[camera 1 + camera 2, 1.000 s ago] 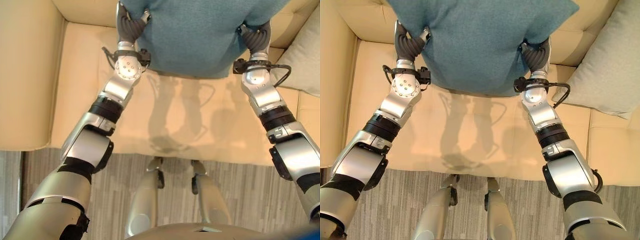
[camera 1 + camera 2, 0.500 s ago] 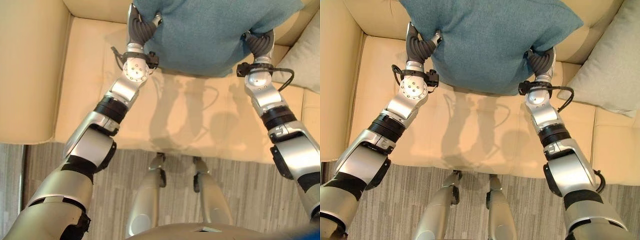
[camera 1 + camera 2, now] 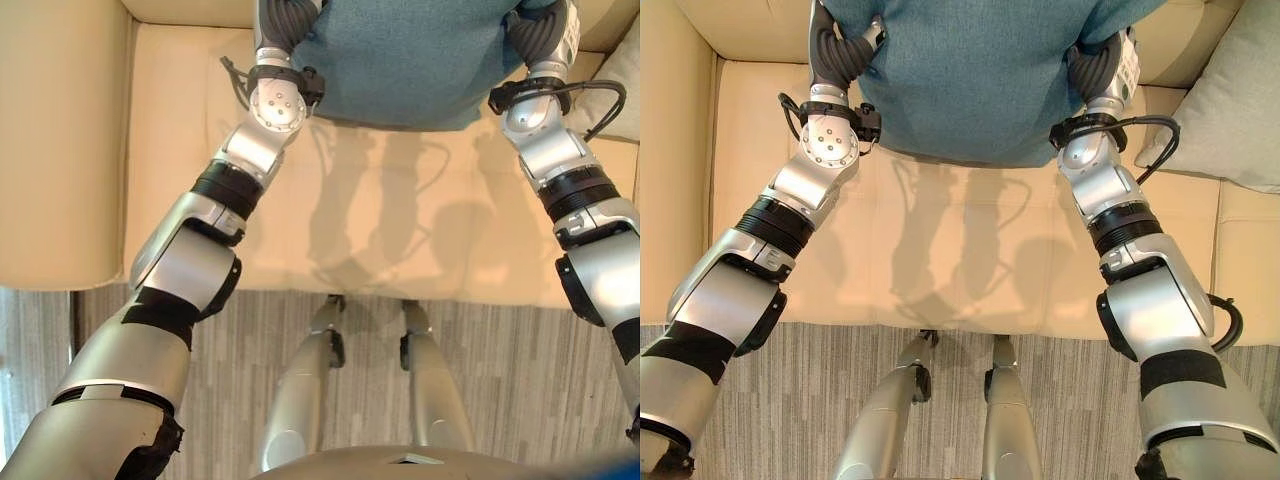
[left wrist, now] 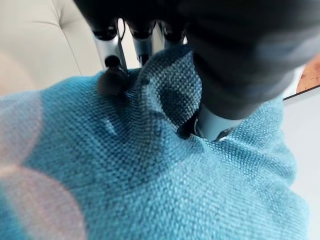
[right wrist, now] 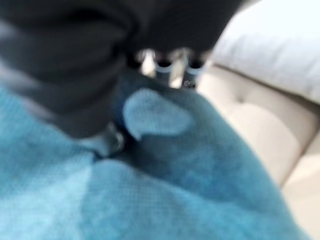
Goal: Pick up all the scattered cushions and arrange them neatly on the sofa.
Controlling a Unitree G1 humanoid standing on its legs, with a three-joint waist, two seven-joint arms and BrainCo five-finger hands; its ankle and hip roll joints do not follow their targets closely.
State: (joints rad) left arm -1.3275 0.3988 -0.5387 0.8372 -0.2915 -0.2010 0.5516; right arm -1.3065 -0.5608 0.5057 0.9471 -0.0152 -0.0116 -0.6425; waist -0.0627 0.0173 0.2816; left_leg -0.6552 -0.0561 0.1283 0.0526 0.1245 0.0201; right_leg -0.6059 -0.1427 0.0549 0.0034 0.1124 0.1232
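A: Left eye view first. Teal cushion [image 3: 410, 60] held up between both hands, over the seat of the cream sofa [image 3: 170, 150]. Left hand [image 3: 282, 22] at its one edge, right hand [image 3: 540, 30] at the other.

B: Right eye view?

A: Same scene. A pale grey cushion [image 3: 1230, 110] lies on the sofa, outboard of the right hand and apart from it; the teal one spans the gap between the two hands.

B: Left wrist view, grip?

A: Fingers [image 4: 112, 80] pressed into the teal fabric, thumb dug in from the opposite side, a fold of cloth bunched between them. Pinching the cushion edge.

B: Right wrist view?

A: Blurry. Teal cloth bulges up between the fingers [image 5: 165, 70] and the thumb, so clamped on that edge too. Pale grey cushion and sofa back show beyond the fingertips.
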